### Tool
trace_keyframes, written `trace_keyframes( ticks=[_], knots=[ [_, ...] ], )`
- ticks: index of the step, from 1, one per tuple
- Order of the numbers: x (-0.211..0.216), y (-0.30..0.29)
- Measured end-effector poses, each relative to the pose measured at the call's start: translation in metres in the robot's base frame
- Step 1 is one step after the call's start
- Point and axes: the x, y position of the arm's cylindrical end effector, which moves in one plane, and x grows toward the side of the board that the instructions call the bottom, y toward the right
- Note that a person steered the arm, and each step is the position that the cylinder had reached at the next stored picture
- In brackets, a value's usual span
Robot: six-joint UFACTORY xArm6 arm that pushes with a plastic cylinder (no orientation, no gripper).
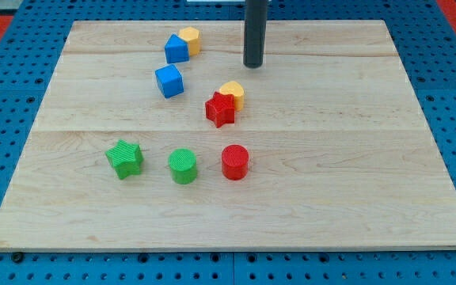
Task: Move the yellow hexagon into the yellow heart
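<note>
The yellow hexagon (pixel 190 38) sits near the view's top, left of centre, touching a blue block (pixel 176 50) on its lower left. The yellow heart (pixel 233 93) lies near the board's middle, touching a red star (pixel 220 110) on its lower left. My tip (pixel 252 65) stands on the board to the right of the hexagon and just above and right of the heart. It touches no block.
A blue cube (pixel 169 81) lies below the hexagon pair. A green star (pixel 124 157), a green cylinder (pixel 183 165) and a red cylinder (pixel 234 161) form a row lower down. The wooden board (pixel 355 174) rests on a blue pegboard.
</note>
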Motion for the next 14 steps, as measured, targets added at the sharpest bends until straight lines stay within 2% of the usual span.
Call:
trace_keyframes(
  ticks=[1,3,5,7,11,13,14],
  knots=[
    [-0.046,-0.015],
    [-0.061,-0.153],
    [-0.047,-0.138],
    [-0.005,-0.136],
    [0.003,-0.103],
    [0.048,-0.095],
    [0.057,-0.091]
  ],
)
